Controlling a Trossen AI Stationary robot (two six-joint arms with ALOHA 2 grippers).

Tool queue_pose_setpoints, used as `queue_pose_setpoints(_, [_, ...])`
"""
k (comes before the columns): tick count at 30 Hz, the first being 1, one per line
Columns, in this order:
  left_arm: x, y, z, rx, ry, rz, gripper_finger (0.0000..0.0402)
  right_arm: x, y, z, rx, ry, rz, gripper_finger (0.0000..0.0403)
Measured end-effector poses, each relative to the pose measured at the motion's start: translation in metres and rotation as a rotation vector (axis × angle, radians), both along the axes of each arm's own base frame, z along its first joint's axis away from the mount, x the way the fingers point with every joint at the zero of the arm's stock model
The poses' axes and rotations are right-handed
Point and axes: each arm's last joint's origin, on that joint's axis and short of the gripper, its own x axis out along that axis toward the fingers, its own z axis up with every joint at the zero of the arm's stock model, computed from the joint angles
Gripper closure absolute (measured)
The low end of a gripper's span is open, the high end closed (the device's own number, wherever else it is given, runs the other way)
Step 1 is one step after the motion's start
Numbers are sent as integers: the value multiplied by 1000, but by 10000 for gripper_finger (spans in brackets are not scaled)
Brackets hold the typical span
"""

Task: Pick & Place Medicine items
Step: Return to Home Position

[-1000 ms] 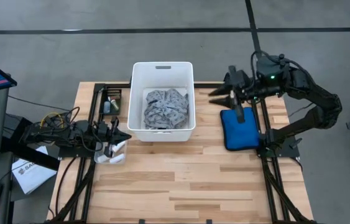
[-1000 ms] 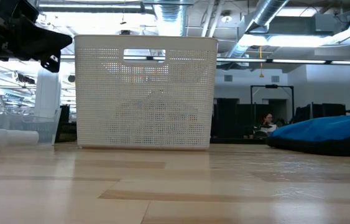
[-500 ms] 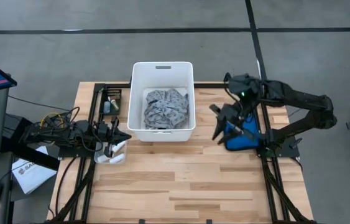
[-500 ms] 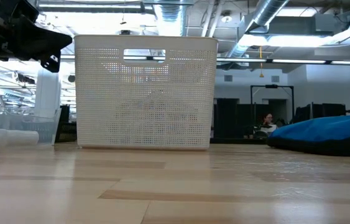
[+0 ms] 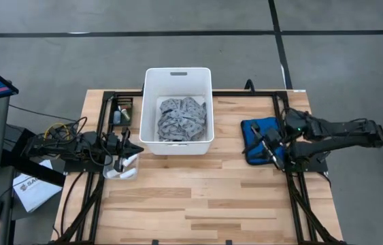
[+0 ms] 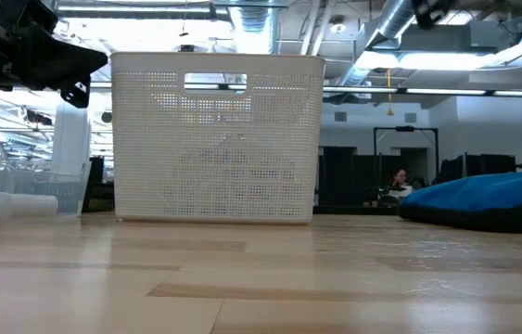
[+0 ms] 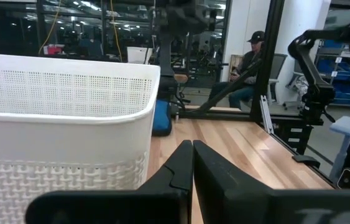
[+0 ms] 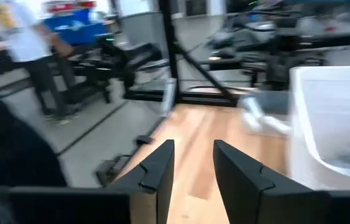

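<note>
At table's left edge, white tubes [image 5: 129, 162] lie in a clear tray [image 5: 134, 175], just beside left gripper [image 7: 192, 146]; its fingers are pressed together, holding nothing. Right gripper [image 8: 193, 146] sits over blue pouch [image 5: 251, 133], fingers apart and empty, well apart from the tubes.

On my feed the white perforated bin [image 6: 216, 139] stood mid-table on the wooden table top [image 6: 261, 278]. The blue padded pouch [image 6: 488, 199] lay well to its right, the dark left arm [image 6: 29, 51] hung above a clear plastic container [image 6: 10, 204] on its left, and a person [image 6: 398, 178] sat far behind.
</note>
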Motion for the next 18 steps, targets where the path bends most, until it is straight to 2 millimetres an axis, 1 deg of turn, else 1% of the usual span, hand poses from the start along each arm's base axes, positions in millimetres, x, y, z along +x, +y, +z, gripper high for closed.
queue_pose_setpoints(5, [0,0,0,0,0,0,399,-18,-3,-33,-49,-40,-138,294])
queue_pose_setpoints(8, [0,0,0,0,0,0,399,-26,-7,-49,-75,-48,-219,294])
queue_pose_setpoints(18, [0,0,0,0,0,0,399,-41,-17,-98,-102,-95,-360,294])
